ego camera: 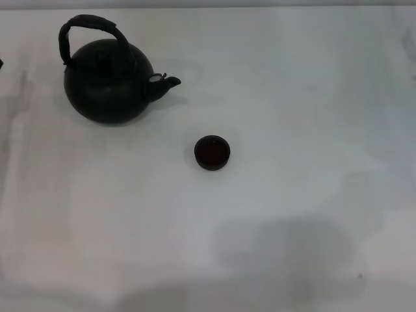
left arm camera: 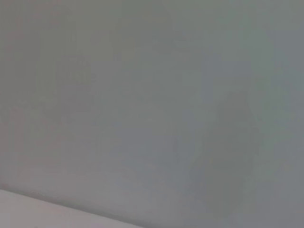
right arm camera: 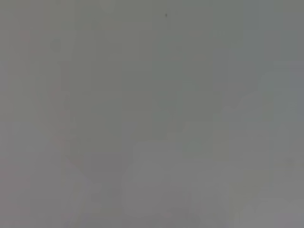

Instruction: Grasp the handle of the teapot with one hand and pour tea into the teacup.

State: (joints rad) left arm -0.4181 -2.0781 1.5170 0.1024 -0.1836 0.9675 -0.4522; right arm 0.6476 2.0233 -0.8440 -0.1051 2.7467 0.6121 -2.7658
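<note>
The round matte-black teapot (ego camera: pixel 107 81) stands upright on the white table at the far left of the head view. Its short spout (ego camera: pixel 168 82) points right. Its arched black handle (ego camera: pixel 90 27) loops over the lid. The small dark teacup (ego camera: pixel 212 153) stands alone near the middle of the table, in front and to the right of the spout. Neither gripper shows in any view. Both wrist views show only plain grey surface.
The white table (ego camera: pixel 292 97) fills the head view. Soft shadows lie on it near the front (ego camera: pixel 286 253) and along the left side. A tiny dark bit shows at the left edge (ego camera: pixel 1 64).
</note>
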